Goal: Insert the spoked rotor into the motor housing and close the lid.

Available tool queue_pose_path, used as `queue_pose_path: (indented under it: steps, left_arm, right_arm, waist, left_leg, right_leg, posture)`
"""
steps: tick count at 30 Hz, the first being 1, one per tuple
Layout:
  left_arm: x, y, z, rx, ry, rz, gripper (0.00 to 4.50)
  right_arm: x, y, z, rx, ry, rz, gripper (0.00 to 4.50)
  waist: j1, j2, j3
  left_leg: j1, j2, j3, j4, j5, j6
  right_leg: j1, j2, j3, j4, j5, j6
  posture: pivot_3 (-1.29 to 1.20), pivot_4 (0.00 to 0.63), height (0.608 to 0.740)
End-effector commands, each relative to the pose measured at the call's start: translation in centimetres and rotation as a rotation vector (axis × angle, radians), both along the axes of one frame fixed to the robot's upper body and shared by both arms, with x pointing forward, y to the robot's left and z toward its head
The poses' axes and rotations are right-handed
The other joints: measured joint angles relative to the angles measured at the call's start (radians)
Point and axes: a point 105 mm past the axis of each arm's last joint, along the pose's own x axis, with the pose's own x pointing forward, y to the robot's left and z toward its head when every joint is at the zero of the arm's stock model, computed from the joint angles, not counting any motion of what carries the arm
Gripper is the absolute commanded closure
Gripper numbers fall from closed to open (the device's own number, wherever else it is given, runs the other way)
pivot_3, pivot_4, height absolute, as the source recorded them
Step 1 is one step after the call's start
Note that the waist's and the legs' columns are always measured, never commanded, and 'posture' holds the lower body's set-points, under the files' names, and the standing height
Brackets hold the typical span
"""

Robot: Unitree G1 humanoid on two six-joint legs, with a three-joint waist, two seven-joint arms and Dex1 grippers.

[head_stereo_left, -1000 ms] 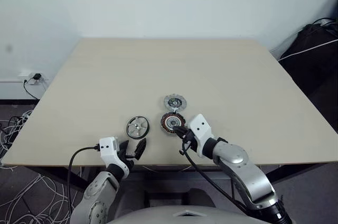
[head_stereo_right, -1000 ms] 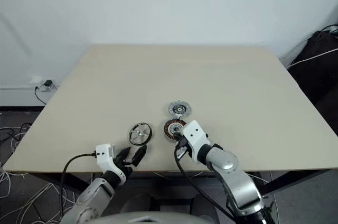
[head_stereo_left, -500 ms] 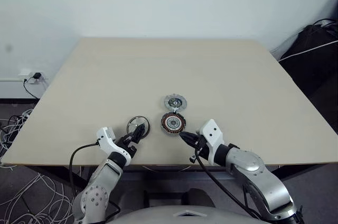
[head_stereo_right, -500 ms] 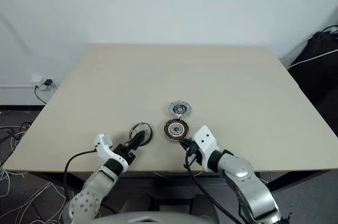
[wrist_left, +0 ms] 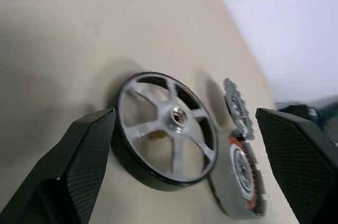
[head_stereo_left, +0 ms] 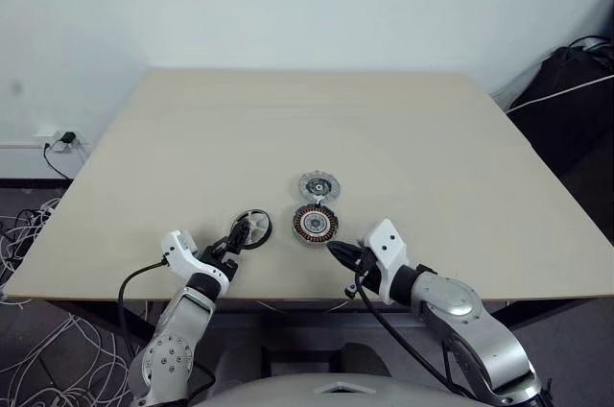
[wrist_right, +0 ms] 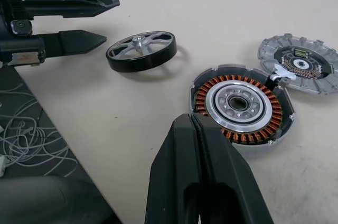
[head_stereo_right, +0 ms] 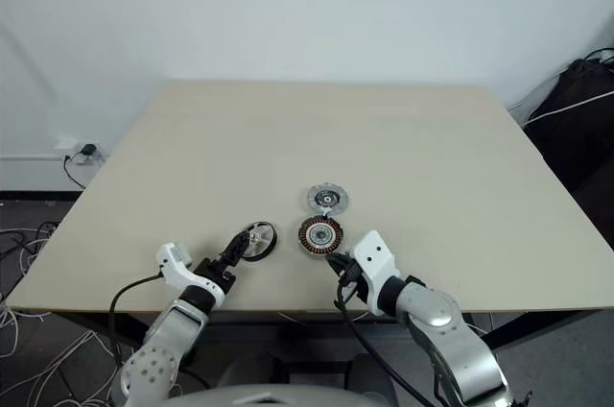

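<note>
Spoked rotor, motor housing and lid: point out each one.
spoked rotor [wrist_left: 174,118], left wrist view, on its central hub.
motor housing [wrist_right: 240,102], right wrist view, on its silver centre.
lid [wrist_right: 300,64], right wrist view, on its dark centre.

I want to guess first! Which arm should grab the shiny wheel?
The left one, probably. Its claw is open with the spoked rotor just beyond its fingertips, while the right claw is shut near the motor housing.

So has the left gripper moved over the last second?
Yes. The left gripper has moved up the table toward the spoked rotor; its open fingers are now close by the rotor, where before they sat short of it near the table edge.
</note>
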Motion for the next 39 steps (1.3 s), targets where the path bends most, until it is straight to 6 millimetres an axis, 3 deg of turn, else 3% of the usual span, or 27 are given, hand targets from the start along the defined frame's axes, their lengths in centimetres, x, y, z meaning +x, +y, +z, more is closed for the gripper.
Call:
queue_pose_path:
  steps: [1,17,26,39]
  left_arm:
    - [0.4,-0.9,2.1,-0.052,-0.095,-0.014,0.00]
    - [1.6,-1.3,0.8,0.015,0.001,0.058,0.00]
    - [2.0,-0.3,-0.1,0.068,0.061,0.183,0.00]
    - [1.6,-3.8,-0.1,-0.096,0.116,-0.015,0.00]
  right_arm:
    - [0.4,0.4,1.4,0.018,-0.058,0.011,4.46]
    - [0.5,0.4,1.3,0.014,-0.051,0.004,4.46]
    - [0.5,0.5,1.3,0.012,-0.048,0.003,4.46]
    - [0.5,0.7,1.3,0.013,-0.049,0.009,4.46]
  waist:
    - [0.000,0.000,0.000]
    - [0.000,-0.001,0.000]
    - [0.001,-0.001,0.000]
    - [0.006,-0.001,-0.001]
  left_leg:
    - [0.000,0.000,0.000,0.000,0.000,0.000]
    - [0.000,0.000,0.000,0.000,0.000,0.000]
    - [0.000,0.000,0.000,0.000,0.000,0.000]
    - [0.000,0.000,0.000,0.002,0.000,0.000]
  right_leg:
    - [0.000,0.000,0.000,0.000,0.001,-0.002]
    - [0.000,0.001,0.000,-0.001,0.001,-0.001]
    - [0.001,0.001,0.000,0.000,0.002,0.000]
    - [0.001,0.001,0.000,0.000,0.002,0.001]
  posture:
    - [0.00,0.000,0.740]
    - [0.00,0.000,0.740]
    - [0.00,0.000,0.740]
    - [0.00,0.000,0.740]
